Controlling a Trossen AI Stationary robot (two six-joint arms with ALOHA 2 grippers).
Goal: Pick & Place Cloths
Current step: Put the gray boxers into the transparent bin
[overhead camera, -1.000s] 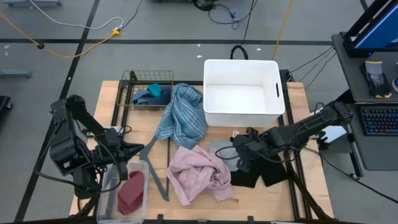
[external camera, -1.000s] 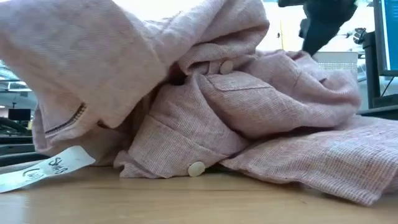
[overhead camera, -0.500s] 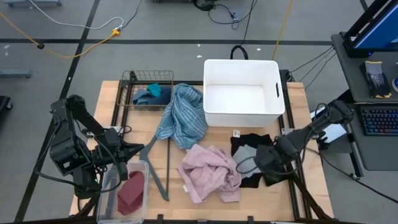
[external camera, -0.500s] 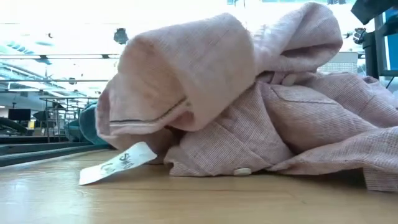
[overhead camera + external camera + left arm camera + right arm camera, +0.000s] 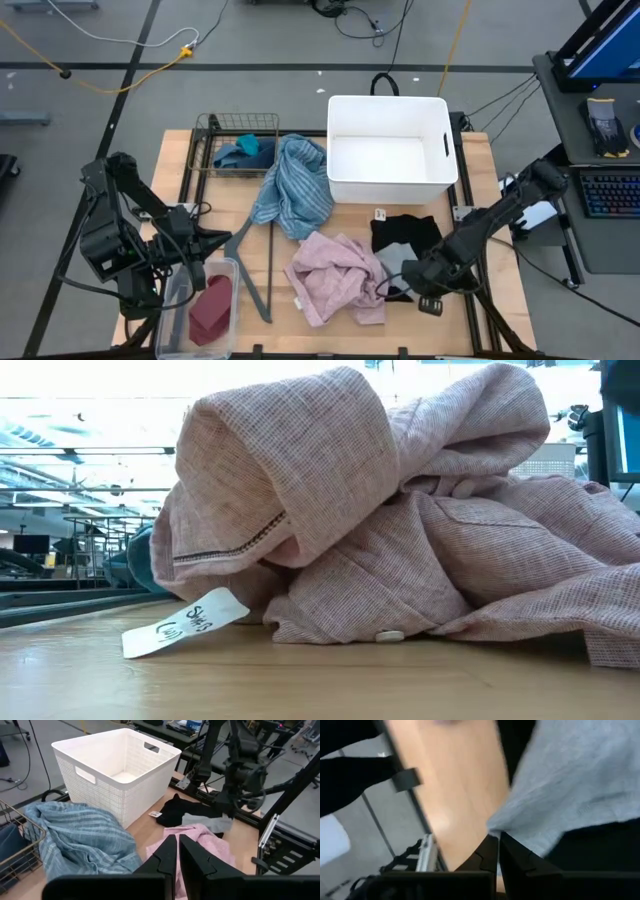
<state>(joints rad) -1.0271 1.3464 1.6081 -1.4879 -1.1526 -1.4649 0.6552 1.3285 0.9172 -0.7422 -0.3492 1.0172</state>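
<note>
From above, the wooden table (image 5: pixel 470 200) carries a white plastic basket (image 5: pixel 391 148) at the far side, with a blue-striped towel (image 5: pixel 293 186) draped just beside it and reaching toward a dark wire basket (image 5: pixel 236 145) that holds small teal and navy fabric pieces (image 5: pixel 243 152). A crumpled pink cloth (image 5: pixel 335 275) lies near the front edge, touching a heap of black shorts (image 5: pixel 405 236) with a light grey piece (image 5: pixel 405 270) on top. A grey plastic hanger (image 5: pixel 248 265) lies between the pink cloth and a clear plastic bin (image 5: pixel 205 305), which holds a folded maroon cloth (image 5: pixel 212 306). The right gripper (image 5: pixel 425 280) hangs low over the grey piece at the shorts' front edge; the left gripper (image 5: pixel 205 242) waits just beside the clear bin.

At table height, the pink cloth (image 5: pixel 400 530) fills about half the view, a white button (image 5: pixel 389 636) and a handwritten paper tag (image 5: pixel 185 623) at its base.

From the left wrist, the left gripper (image 5: pixel 178 851) has its fingers almost pressed together, pinching nothing, aimed toward the pink cloth (image 5: pixel 200 845), striped towel (image 5: pixel 85 837), shorts (image 5: pixel 187 811) and white basket (image 5: pixel 117 767).

From the right wrist, the right gripper (image 5: pixel 498 847) has its fingers pressed together over the grey fabric (image 5: pixel 565 785); whether any cloth is caught between them, I cannot tell.
</note>
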